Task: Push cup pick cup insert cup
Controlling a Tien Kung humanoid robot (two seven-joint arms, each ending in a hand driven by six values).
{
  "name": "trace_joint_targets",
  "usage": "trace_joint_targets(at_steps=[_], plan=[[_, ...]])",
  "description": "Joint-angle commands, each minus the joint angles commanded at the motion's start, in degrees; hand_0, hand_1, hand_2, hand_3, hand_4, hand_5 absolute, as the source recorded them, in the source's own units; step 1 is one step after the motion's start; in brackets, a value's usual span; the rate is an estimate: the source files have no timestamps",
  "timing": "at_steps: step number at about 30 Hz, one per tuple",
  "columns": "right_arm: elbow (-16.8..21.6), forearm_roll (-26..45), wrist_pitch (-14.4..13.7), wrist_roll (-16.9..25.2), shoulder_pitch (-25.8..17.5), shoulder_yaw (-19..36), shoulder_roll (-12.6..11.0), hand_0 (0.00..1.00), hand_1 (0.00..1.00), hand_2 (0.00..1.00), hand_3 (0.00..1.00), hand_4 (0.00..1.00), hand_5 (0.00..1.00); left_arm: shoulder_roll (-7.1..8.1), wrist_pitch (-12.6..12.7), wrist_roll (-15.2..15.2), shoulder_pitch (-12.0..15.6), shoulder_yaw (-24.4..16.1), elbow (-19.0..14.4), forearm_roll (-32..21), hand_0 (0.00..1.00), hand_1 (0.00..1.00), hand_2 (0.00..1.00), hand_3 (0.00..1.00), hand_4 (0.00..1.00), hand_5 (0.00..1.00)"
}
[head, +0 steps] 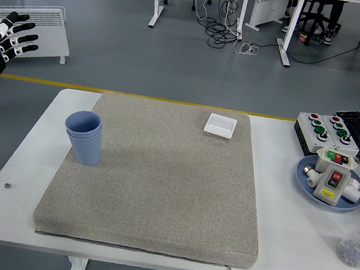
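The blue cups (84, 137), one nested inside the other, stand upright on the left part of the grey mat (161, 191), near its left edge, with nothing touching them. The left hand (3, 42) is at the picture's far left edge, raised off the table (20, 183) and well apart from the cups, its fingers (21, 36) spread and holding nothing. A white square dish (220, 125) lies at the mat's far edge, and a blue plate (304, 180) of switch boxes sits on the table to the right.
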Motion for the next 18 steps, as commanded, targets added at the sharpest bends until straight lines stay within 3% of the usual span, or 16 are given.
trace_joint_targets(at_steps=[1, 4, 7, 8, 12, 16, 18], plan=[[0.0, -0.1, 0.0, 0.0, 0.0, 0.1, 0.0, 0.675, 0.584, 0.581, 0.576, 0.101, 0.54, -0.74, -0.2, -0.9, 1.6, -1.1, -0.3, -2.6, 0.689, 0.733, 0.735, 0.692, 0.646, 0.934], [0.0, -0.1, 0.0, 0.0, -0.1, 0.1, 0.1, 0.675, 0.584, 0.581, 0.576, 0.101, 0.54, -2.31, -1.0, -2.6, 5.0, -2.4, -0.4, -9.0, 0.689, 0.733, 0.735, 0.692, 0.646, 0.934], [0.0, -0.2, 0.0, 0.0, -0.1, 0.3, 0.2, 0.675, 0.584, 0.581, 0.577, 0.1, 0.54, -5.46, -2.4, -5.3, 8.7, -3.5, 0.3, -11.9, 0.699, 0.73, 0.722, 0.675, 0.634, 0.959], [0.0, -0.2, 0.0, 0.0, -0.1, 0.3, 0.2, 0.675, 0.584, 0.581, 0.577, 0.1, 0.54, -5.7, -2.5, -5.5, 8.9, -3.5, 0.3, -12.0, 0.699, 0.73, 0.722, 0.675, 0.634, 0.959], [0.0, -0.5, 0.0, -0.1, -0.4, 0.5, 0.3, 0.675, 0.584, 0.581, 0.577, 0.1, 0.54, -10.46, -3.4, -7.1, 12.4, -5.2, 1.2, -10.3, 0.699, 0.73, 0.722, 0.675, 0.634, 0.959], [0.0, -0.7, 0.1, -0.2, -0.4, 0.4, 0.3, 0.675, 0.584, 0.582, 0.576, 0.1, 0.541, -12.41, -3.8, -7.6, 14.2, -5.4, 1.5, -7.1, 0.703, 0.728, 0.725, 0.664, 0.631, 0.93], [0.0, -0.8, 0.1, -0.2, -0.4, 0.5, 0.3, 0.675, 0.584, 0.582, 0.576, 0.1, 0.541, -12.7, -3.8, -7.6, 14.5, -5.5, 1.4, -6.7, 0.703, 0.728, 0.725, 0.664, 0.631, 0.93]])
